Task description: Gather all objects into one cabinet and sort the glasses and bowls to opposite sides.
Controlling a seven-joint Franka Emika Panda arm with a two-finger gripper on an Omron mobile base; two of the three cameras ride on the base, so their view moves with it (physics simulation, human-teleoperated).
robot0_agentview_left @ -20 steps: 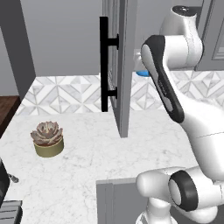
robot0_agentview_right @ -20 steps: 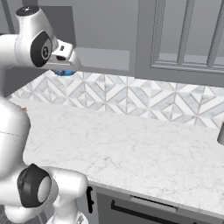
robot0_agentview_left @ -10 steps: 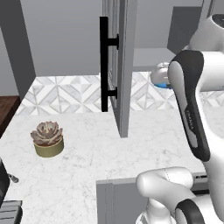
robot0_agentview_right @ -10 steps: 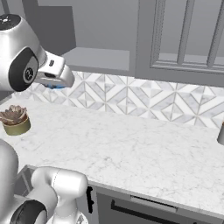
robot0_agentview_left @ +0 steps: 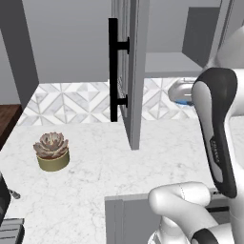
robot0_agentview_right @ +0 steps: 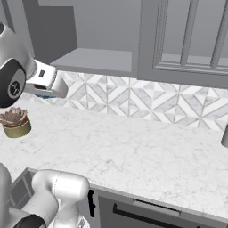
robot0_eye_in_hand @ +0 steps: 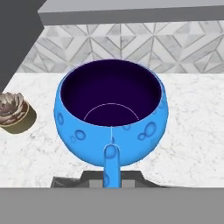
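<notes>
The pincer [robot0_eye_in_hand: 112, 175] is clamped shut on the rim of one bright-blue mug [robot0_eye_in_hand: 111, 114], carrying it upright above the marble surface [robot0_agentview_right: 133, 147]. Past the mug's far rim, at 12 o'clock, the tiled backsplash [robot0_eye_in_hand: 131, 43] closes the surface's back edge. One potted succulent [robot0_eye_in_hand: 13, 113] stands at 9 o'clock, near the mug. Wide open marble spreads toward 3 o'clock. One grey cabinet door [robot0_agentview_left: 131, 71] hangs open.

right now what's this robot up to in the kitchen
The arm's hand is shut on a blue mug, carrying it above the marble counter. The mug sits upright and looks empty. A potted succulent stands on the counter to one side, beside an open grey cabinet door.
</notes>
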